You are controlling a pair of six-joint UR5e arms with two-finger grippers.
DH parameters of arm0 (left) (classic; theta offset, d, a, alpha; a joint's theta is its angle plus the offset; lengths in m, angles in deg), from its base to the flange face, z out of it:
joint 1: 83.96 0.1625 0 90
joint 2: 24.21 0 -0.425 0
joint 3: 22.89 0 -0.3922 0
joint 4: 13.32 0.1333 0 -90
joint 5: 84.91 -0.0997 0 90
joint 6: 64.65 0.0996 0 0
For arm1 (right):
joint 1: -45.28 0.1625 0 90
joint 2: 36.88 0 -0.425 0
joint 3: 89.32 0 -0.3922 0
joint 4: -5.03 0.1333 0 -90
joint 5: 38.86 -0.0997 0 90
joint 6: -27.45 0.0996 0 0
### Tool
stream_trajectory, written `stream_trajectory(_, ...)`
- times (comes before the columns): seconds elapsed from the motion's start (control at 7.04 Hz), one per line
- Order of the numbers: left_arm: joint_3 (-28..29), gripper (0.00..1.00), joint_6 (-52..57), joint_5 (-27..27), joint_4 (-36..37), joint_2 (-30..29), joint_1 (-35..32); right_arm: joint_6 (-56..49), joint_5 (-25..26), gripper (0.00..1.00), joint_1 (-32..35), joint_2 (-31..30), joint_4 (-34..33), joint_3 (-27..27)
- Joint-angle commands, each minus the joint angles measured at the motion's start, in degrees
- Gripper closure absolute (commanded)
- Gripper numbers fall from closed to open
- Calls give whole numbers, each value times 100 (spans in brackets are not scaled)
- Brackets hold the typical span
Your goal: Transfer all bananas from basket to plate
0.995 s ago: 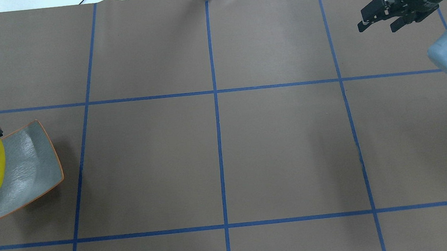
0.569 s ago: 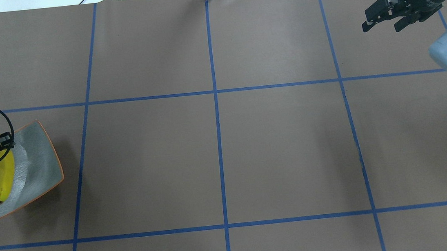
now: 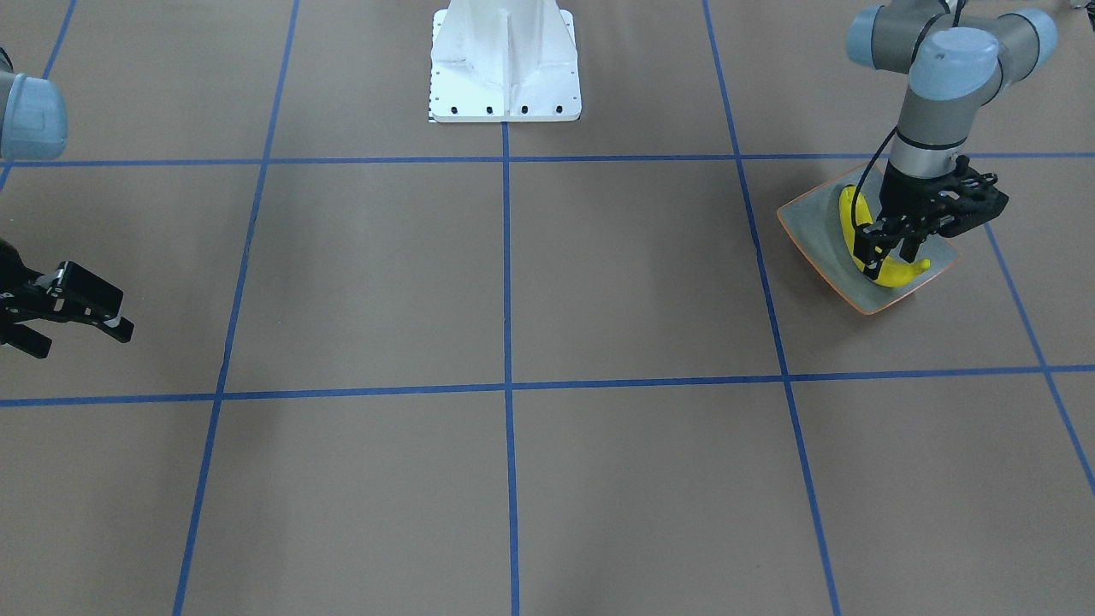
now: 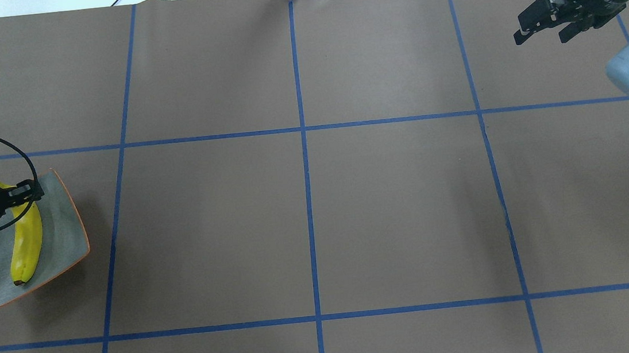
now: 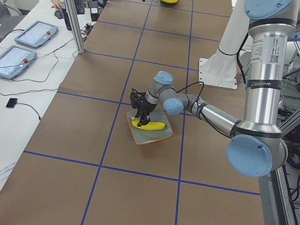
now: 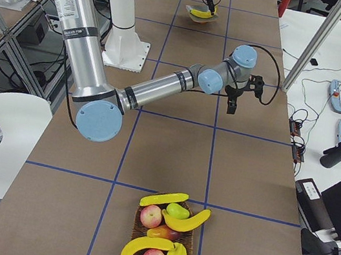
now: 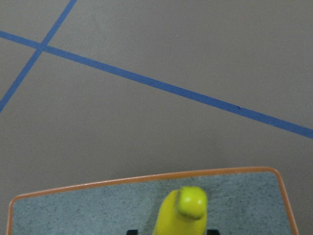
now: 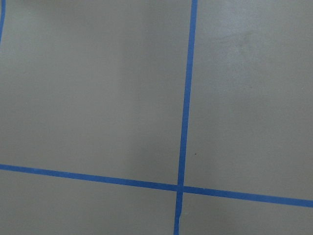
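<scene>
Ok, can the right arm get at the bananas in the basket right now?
Probably yes. The right gripper hangs open and empty over the table, nothing stands between it and the basket, and the bananas lie uncovered. The left gripper is letting go of a banana far off at the plate.

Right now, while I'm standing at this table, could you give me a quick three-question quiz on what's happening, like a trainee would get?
1. True or false: the right tool is carrying a banana.
2. In the exterior right view, how many bananas lie in the basket?
3. Where is the banana that the left tool is letting go of?
A) at the plate
B) in the basket
C) beside the right tool

Key: 1 false, it is open and empty; 2 three; 3 A.
</scene>
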Motion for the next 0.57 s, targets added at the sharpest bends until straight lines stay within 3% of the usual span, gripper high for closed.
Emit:
stream_trajectory(0.0,-141,0,882,62,120,68,-405,-261,-7,0,122,-9,-8,-154)
stream_trajectory(0.28,-160,0,2566,936,358,155,-1580,-910,-7,0,324,-245,-8,-347)
stream_trajectory(0.43,-160,0,3358,1733,445,217,-2160,-1304,2,0,456,-395,-8,-479)
